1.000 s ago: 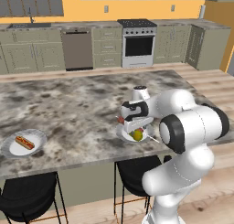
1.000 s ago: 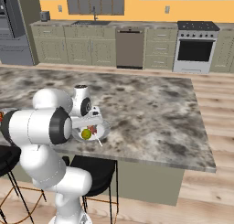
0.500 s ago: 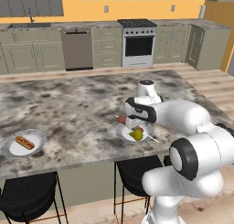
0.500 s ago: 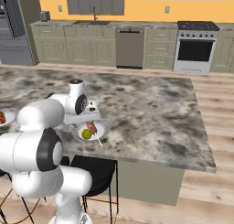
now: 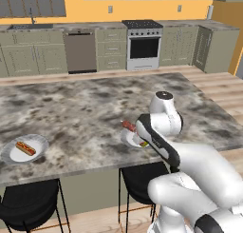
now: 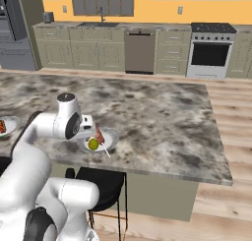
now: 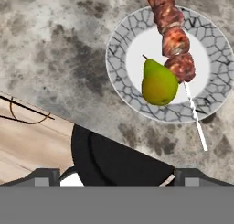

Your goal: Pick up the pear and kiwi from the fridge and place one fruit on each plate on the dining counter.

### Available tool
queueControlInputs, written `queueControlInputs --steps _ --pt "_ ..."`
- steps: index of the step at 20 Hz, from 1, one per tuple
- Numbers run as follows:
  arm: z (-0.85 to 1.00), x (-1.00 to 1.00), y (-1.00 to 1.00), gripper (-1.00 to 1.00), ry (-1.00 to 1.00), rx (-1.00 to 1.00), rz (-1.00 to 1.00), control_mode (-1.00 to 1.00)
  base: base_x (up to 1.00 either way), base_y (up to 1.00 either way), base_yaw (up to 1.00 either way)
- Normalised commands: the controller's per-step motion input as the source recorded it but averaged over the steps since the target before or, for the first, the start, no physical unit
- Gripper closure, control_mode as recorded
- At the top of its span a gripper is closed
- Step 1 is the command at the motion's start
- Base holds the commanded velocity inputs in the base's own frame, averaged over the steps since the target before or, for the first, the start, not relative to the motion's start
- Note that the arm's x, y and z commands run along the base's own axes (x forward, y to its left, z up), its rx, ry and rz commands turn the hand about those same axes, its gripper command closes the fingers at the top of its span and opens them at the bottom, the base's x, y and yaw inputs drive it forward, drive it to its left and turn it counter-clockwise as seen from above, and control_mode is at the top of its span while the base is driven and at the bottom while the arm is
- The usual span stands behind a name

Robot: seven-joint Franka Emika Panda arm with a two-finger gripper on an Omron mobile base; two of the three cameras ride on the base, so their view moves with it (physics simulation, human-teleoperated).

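The yellow-green pear (image 7: 158,83) lies on a round pale-grey plate (image 7: 119,58) beside a skewer of reddish meat pieces (image 7: 173,35). That plate (image 6: 109,141) sits near the front edge of the marble dining counter (image 6: 157,117), and the pear (image 6: 93,143) rests on its near side. My gripper (image 7: 118,176) is open and empty, back from the plate over the counter edge and apart from the pear. The second plate (image 5: 23,149) holds a hot dog at the counter's left. The kiwi is out of view.
A black stool (image 7: 119,159) stands under the counter edge directly below my hand, above wood floor (image 7: 27,141). Another stool (image 5: 28,203) is under the hot-dog plate. Cabinets, a dishwasher and a stove (image 5: 144,44) line the far wall. The dark-grey fridge (image 6: 9,38) is far left.
My hand has drawn back from the skewer plate toward the counter edge, and the arm has swung. The pear stays on the plate, free of the fingers.
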Motion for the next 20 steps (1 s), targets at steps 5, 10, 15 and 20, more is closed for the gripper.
queueControlInputs --steps 5,10,15,20 --pt "0.49 -1.0 -0.02 -1.0 -0.24 0.12 0.0 -1.0 0.0 0.0 0.0" --pt "0.42 -0.68 -0.02 -1.0 -0.22 0.01 -0.04 -1.0 0.0 0.0 0.0" --pt "0.35 -0.5 -0.09 -1.0 -0.14 0.0 -0.07 -1.0 0.0 0.0 0.0" --pt "0.0 -0.35 -0.04 -1.0 -0.11 0.0 -0.02 1.0 -0.28 0.05 0.0"
